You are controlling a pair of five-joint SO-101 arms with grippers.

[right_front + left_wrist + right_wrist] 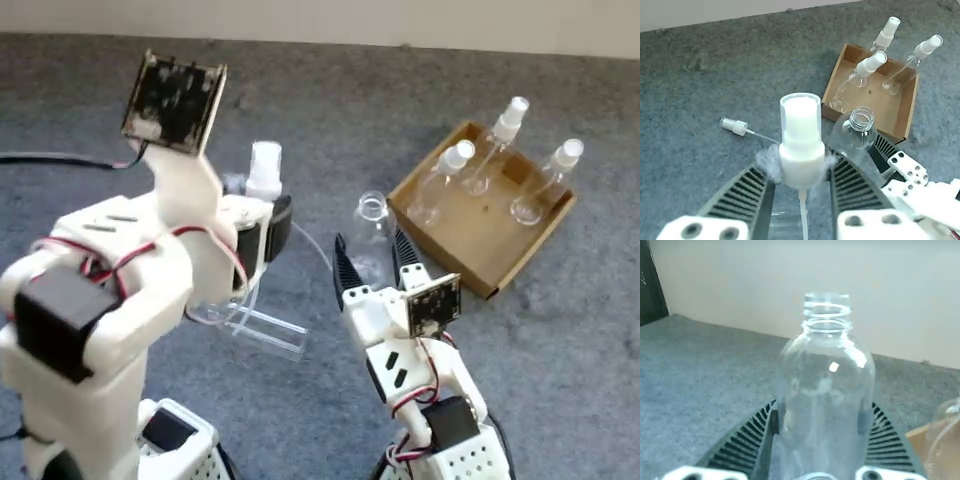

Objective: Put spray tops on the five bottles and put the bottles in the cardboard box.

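My left gripper is shut on a white spray top whose thin tube hangs down between the fingers; the same spray top sits above the left gripper. Just beside it, my right gripper is shut on a clear bottle standing upright with an uncapped neck. The bottle fills the space between the right gripper fingers. The bottle's open mouth lies close to the held spray top. A cardboard box holds three capped bottles.
A loose spray top with its tube lies on the grey carpet beyond the left gripper. A clear plastic piece rests on the carpet between the arms. The cardboard box has bare floor in its near half.
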